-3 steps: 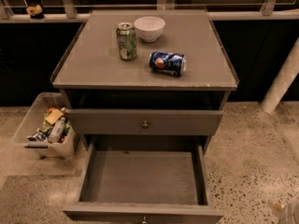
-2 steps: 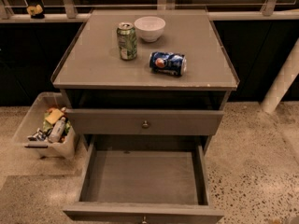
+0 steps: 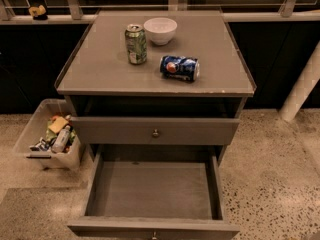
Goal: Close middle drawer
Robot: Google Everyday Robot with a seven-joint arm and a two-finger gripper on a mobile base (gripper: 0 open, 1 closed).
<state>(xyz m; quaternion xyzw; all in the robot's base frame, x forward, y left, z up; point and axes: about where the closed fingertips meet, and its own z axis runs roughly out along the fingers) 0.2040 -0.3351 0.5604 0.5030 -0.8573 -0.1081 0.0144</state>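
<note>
The middle drawer (image 3: 150, 189) is a wide, shallow grey drawer. It is pulled far out toward the camera and is empty inside. Its flat front (image 3: 100, 229) lies along the bottom edge of the view, and its small knob (image 3: 154, 235) is cut off there. The uppermost drawer (image 3: 110, 130), with a round metal knob (image 3: 155, 132), sits just above it and looks nearly shut. The lowest drawer is hidden under the open one. The gripper is not in view.
On the cabinet top (image 3: 100, 69) stand a green can (image 3: 136, 44) and a white bowl (image 3: 160, 30), and a blue can (image 3: 180, 67) lies on its side. A clear bin of snacks (image 3: 50, 136) sits on the floor to the left. A white post (image 3: 302, 86) stands to the right.
A pale blurred shape at the lower right edge one second ago is no longer in view. The drawers and the cans have not moved.
</note>
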